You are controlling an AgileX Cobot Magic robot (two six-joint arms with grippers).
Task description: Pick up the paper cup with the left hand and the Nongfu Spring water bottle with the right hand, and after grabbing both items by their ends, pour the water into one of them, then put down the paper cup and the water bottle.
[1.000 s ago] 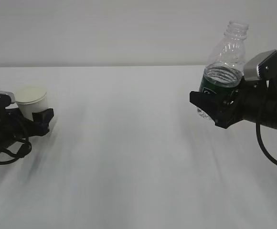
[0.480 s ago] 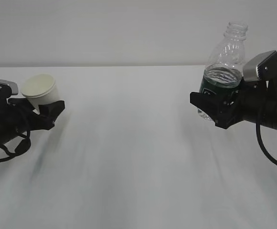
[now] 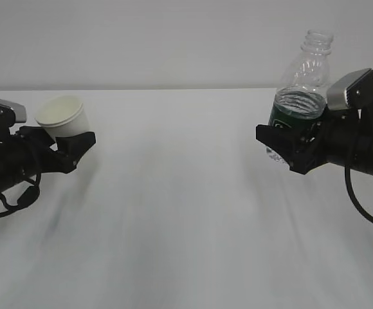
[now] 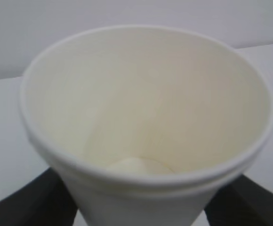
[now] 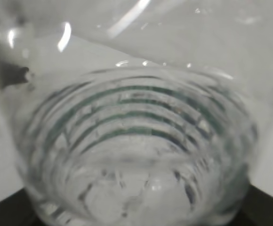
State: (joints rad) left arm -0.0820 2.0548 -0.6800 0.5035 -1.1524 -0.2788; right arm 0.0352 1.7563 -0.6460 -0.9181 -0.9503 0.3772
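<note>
White table [image 3: 186, 212] spans the exterior view, pale wall [image 3: 173, 38] behind it. Nothing lies on the stretch of table between the two arms; the grippers sit well apart, one at each side of the frame.

Left hand [image 3: 71, 147]: jaws closed on the paper cup [image 3: 63, 117], gripping it low on the body, near the base. Cup is off the table, tilted, its mouth leaning toward the left and the camera. Grey block [image 3: 5, 109] sits on top of the gripper, a black cable [image 3: 9, 201] loops beneath. In the left wrist view the paper cup [image 4: 146, 122] fills the frame; cream inside, rolled rim, bottom looks dry. Dark jaw parts show only at the two lower corners.

Right hand [image 3: 296, 147]: jaws clamped on the Nongfu Spring water bottle [image 3: 302, 90] at its lower end, across the dark green label. Bottle upright with a slight lean, capless neck at top, held above the table. Water [image 3: 297, 101] surface shows as a ring just above the label.

Hard to read: bottle base is hidden behind the gripper body. Right arm is cut off by the frame edge, left arm likewise. Right wrist view is a blurred close-up through the Nongfu Spring water bottle [image 5: 136, 150], ribs and green tint; dark jaw parts show only at the two lower corners there.
</note>
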